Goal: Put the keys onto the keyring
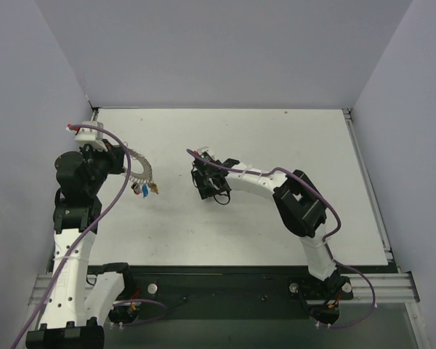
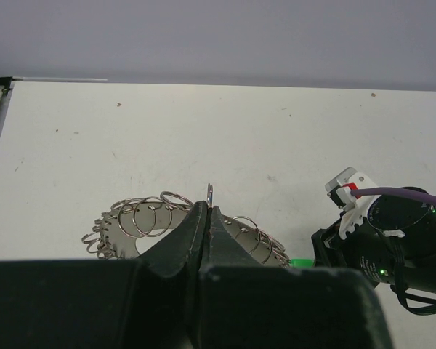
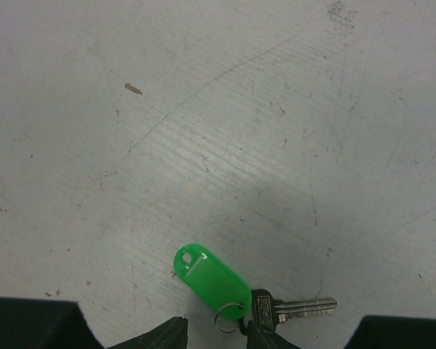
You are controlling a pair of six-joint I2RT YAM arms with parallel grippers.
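Observation:
My left gripper (image 2: 206, 212) is shut on the rim of the keyring (image 2: 142, 225), a silvery plate edged with many small split rings, and holds it high above the table. In the top view, red, blue and yellow keys (image 1: 144, 189) hang from the keyring (image 1: 141, 169). A key with a green plastic tag (image 3: 211, 276) and a silver blade (image 3: 298, 309) lies flat on the table. My right gripper (image 3: 214, 336) stands open over it, its fingertips either side of the key's small split ring (image 3: 229, 320). The right fingertip (image 3: 260, 336) is against the key's head.
White tabletop (image 1: 276, 145) enclosed by grey walls at the back and both sides. A metal rail (image 1: 370, 182) runs along the right edge. The right arm (image 2: 392, 240) shows at the right of the left wrist view, close to the keyring.

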